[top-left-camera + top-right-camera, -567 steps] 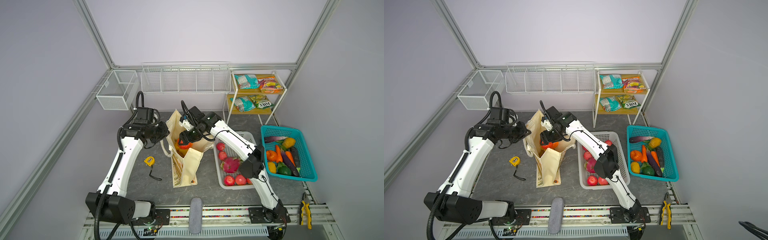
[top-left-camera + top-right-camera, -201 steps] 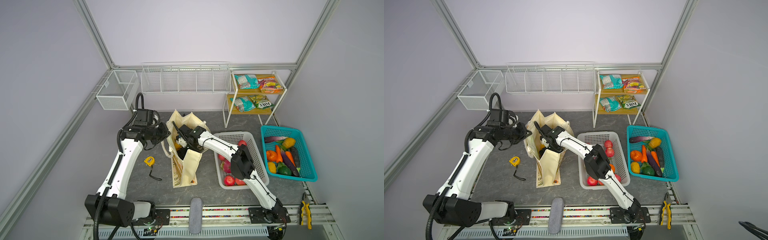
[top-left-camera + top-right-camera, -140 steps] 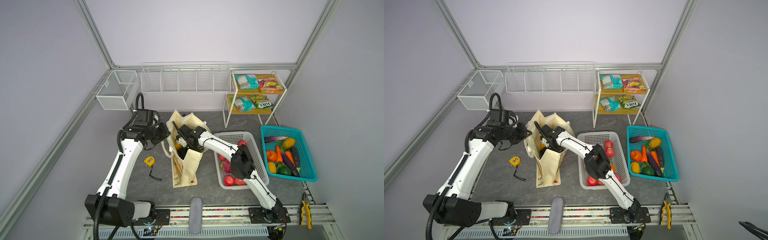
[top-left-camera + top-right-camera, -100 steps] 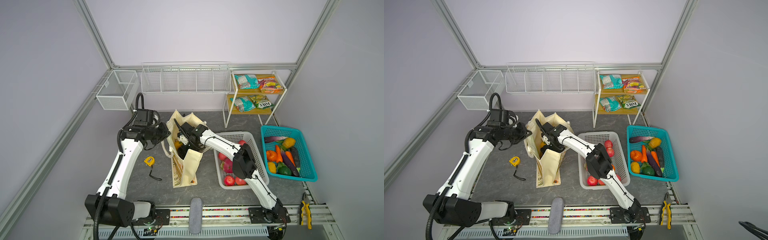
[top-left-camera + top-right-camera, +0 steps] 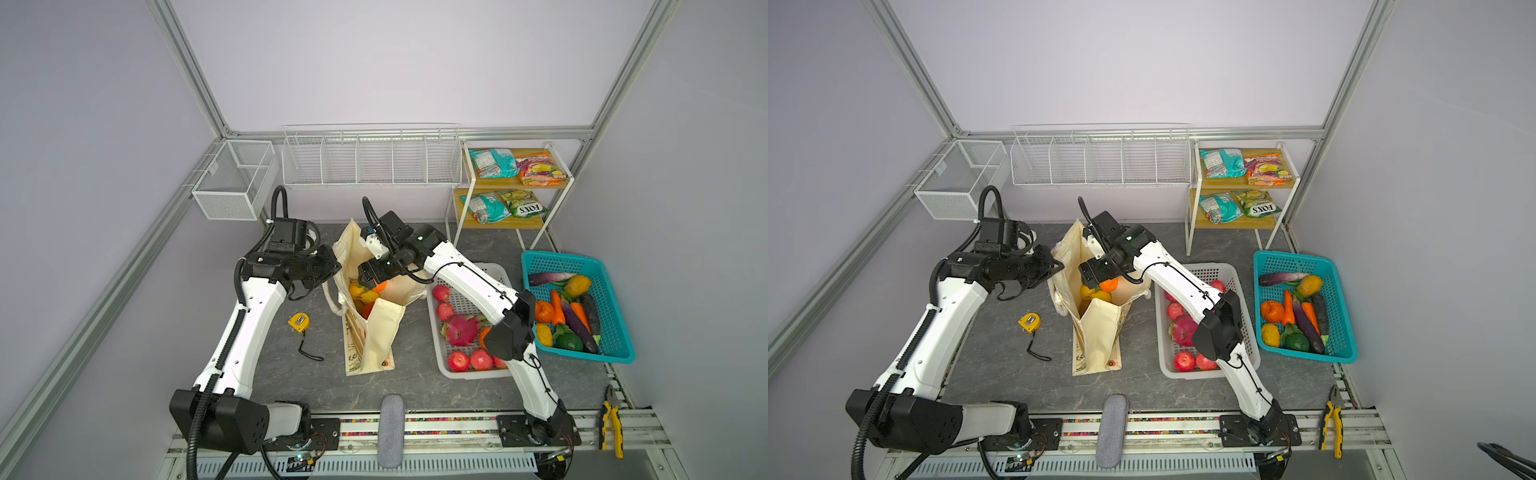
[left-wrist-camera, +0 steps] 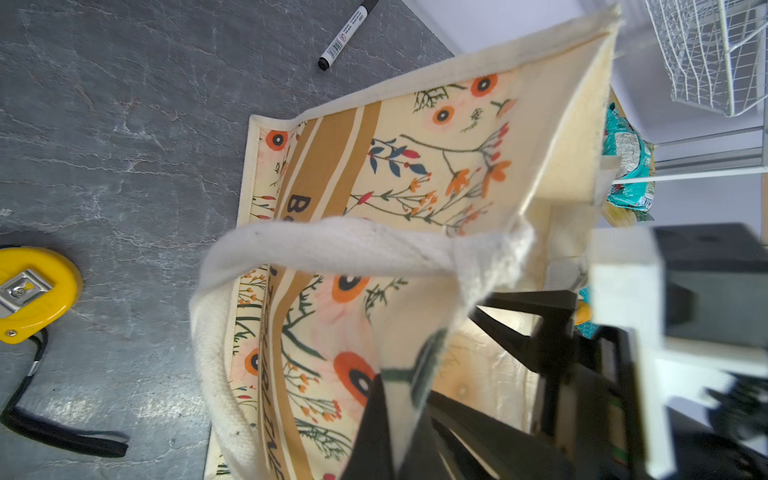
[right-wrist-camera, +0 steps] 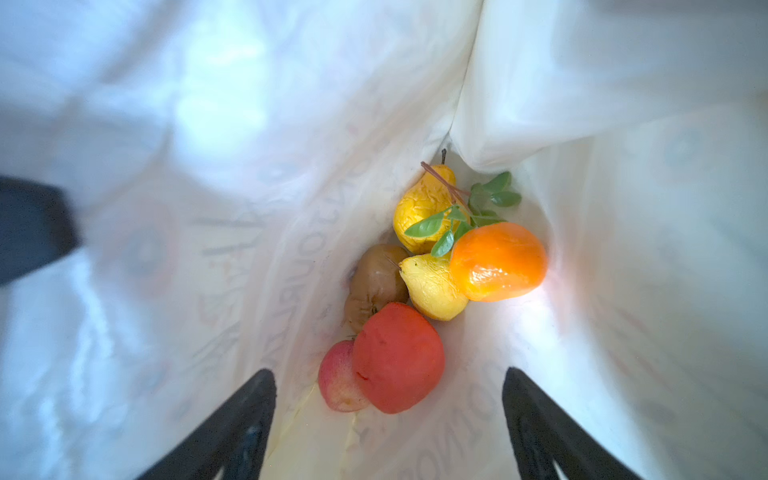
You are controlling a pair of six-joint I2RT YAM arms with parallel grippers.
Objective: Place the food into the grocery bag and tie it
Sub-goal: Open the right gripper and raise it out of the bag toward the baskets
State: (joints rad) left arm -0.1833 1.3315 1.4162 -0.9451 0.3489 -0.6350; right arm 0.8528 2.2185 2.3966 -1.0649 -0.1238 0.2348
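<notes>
**Tote pinned open, fruit lying inside**

The left pincer point(image 5: 333, 266) is clamped on the rim of the canvas tote point(image 5: 376, 336), which stands on the surface point(image 5: 291, 374) beside the white basket point(image 5: 473, 375). The right pincer point(image 7: 386, 374) hangs in its mouth, jaws apart and empty. An orange point(image 7: 498, 262) and a red fruit point(image 7: 397, 357) lie at the bottom.

Green-yellow snack packet point(image 5: 523, 204) on the lower shelf point(image 5: 498, 222) — "FOXS", upside down, grocery bag point(image 6: 415, 166) tan band — a "B", rest unreadable

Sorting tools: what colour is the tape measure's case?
The tape measure is yellow, clearest in the left wrist view.
</notes>
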